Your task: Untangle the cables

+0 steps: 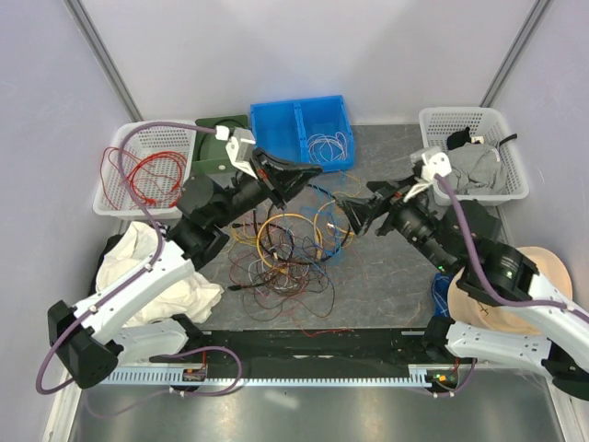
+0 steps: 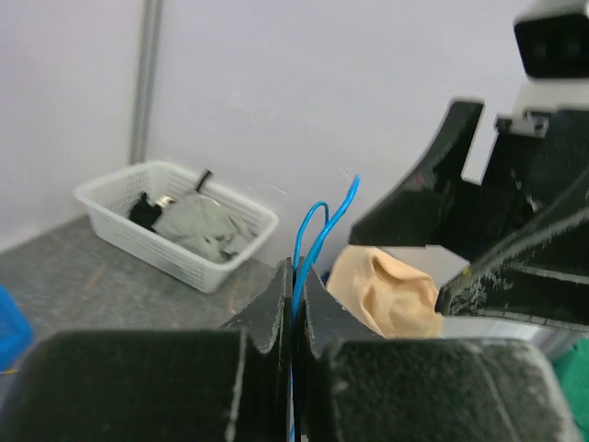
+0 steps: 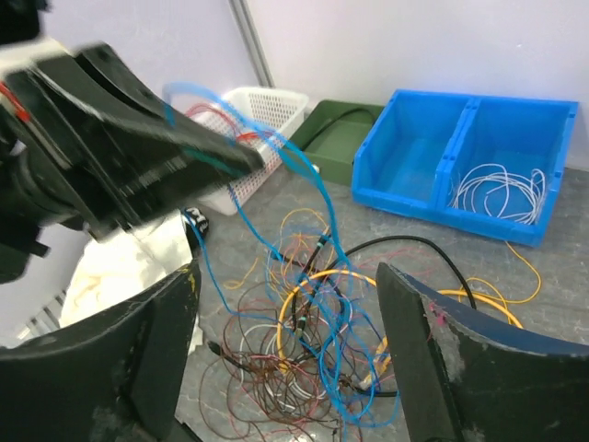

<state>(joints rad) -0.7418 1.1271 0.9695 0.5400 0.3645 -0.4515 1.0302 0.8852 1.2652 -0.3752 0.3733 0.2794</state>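
The cables (image 1: 287, 250) lie in a knotted heap mid-table: yellow loops (image 3: 304, 296), a black cable (image 3: 414, 241), and fine red, brown and blue strands. My left gripper (image 1: 311, 172) hangs above the heap's far side. In the left wrist view it (image 2: 296, 287) is shut on a thin blue wire (image 2: 317, 230), which stands up in a loop from between the jaws. That blue wire (image 3: 313, 184) runs down from it into the heap (image 3: 317, 354). My right gripper (image 1: 352, 214) faces it from the right. It (image 3: 285, 354) stands open above the heap, holding nothing.
A white basket (image 1: 138, 170) with red wires stands back left, next to a green tray (image 1: 216, 143). The blue bin (image 1: 304, 129) holds white wires. Back right, another white basket (image 1: 474, 152) holds grey cloth. White cloth (image 1: 138, 267) lies left, a beige object (image 1: 538, 276) right, a black rail (image 1: 313, 345) in front.
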